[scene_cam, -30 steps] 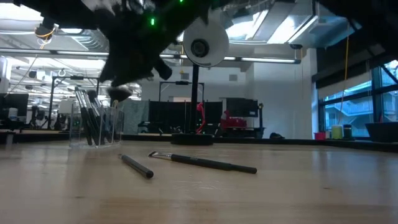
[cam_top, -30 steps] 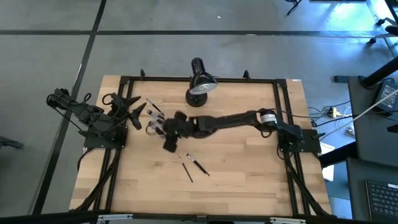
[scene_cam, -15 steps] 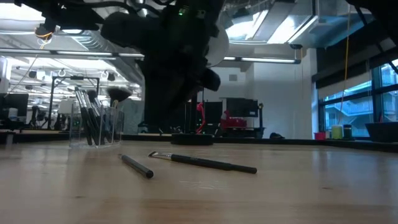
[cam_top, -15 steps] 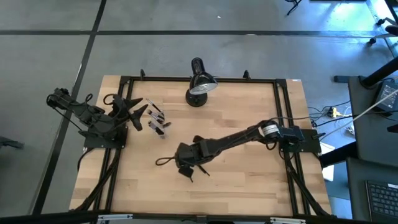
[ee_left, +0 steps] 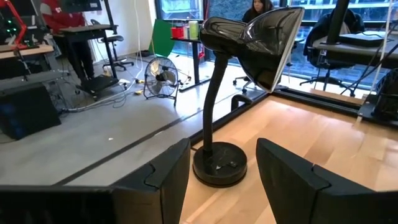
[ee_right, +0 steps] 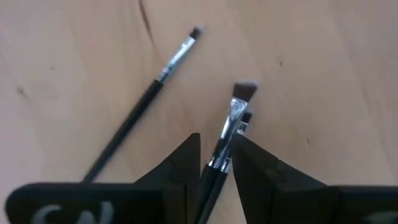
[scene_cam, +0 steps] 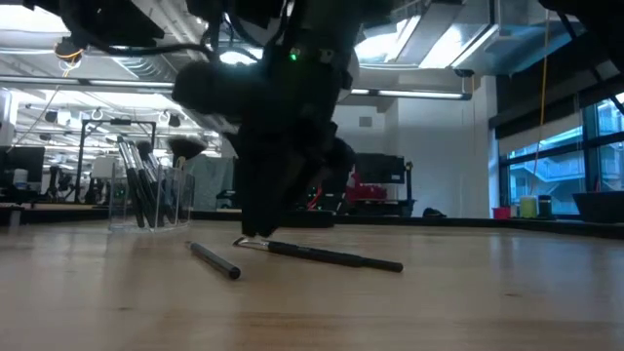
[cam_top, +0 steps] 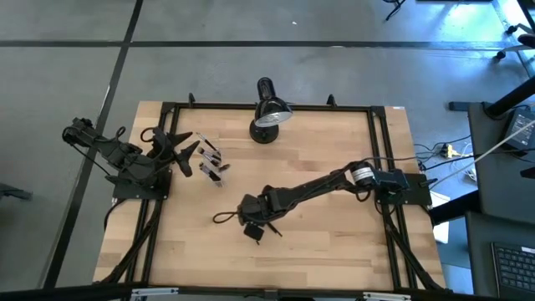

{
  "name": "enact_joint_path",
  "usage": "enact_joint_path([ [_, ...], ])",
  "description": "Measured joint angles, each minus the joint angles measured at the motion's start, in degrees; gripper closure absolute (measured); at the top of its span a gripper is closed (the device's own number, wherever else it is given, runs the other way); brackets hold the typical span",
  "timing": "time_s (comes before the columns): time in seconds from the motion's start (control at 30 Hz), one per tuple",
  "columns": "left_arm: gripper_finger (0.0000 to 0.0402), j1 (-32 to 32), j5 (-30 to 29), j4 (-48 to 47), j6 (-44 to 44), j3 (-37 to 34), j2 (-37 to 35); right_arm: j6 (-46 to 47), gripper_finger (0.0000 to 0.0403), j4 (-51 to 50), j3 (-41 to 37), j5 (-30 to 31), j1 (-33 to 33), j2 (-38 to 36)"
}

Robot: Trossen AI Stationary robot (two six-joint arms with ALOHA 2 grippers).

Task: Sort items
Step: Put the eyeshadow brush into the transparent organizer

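Note:
Two thin dark brushes with silvery ferrules lie flat on the wood, side by side, and a third brush lies apart beside them. The low view shows a long brush and a shorter one on the table. My right gripper is low over the pair, narrowly open, with a finger on each side of their ferrules; it also shows from above. A clear cup holds several upright brushes. My left gripper waits open at the table's left. My right gripper comes down from above along the pair of brushes, its fingers standing close on either side of the ferrules. The brushes lie flat on the table. I cannot tell whether the fingers touch them.
A black desk lamp stands at the far edge; the left wrist view shows the lamp straight ahead. The cup of brushes stands left of centre. A black frame borders the tabletop. Bare wood lies to the right of the loose brushes.
My right gripper has swung from beside the clear cup toward the table's near edge and a little right, then come down over the loose brushes until its fingertips are at table height. The brushes on the table have stayed where they were.

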Motion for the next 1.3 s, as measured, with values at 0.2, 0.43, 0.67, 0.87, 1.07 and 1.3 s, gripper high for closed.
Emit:
enact_joint_path([
  [0.2, 0.0222, 0.0, 0.0, 0.0, -0.5, 0.0, 0.0, 0.9, 0.0312, 0.6, -2.6, -1.1, -0.1, -0.2],
  [0.43, 0.0222, 0.0, 0.1, 0.0, -0.5, 0.0, 0.0, -0.9, 0.0321, 0.4, -3.1, -1.6, -0.1, -0.2],
  [0.67, 0.0222, 0.0, 0.1, 0.0, -0.5, 0.0, 0.0, -4.0, 0.0373, -0.2, -3.1, -2.0, -0.8, -0.3],
  [0.87, 0.0222, 0.0, 0.1, 0.0, -0.5, 0.0, 0.0, -5.4, 0.0381, -0.2, -3.1, -1.6, -1.4, -0.3],
  [1.07, 0.0222, 0.0, 0.2, 0.0, -0.2, 0.0, 0.0, -6.0, 0.0376, 0.4, -3.2, -1.5, -1.6, -1.4],
  [1.3, 0.0222, 0.0, 0.4, 0.0, -0.2, 0.0, 0.0, -7.7, 0.0379, 3.4, -1.8, 0.1, -1.6, -4.8],
])
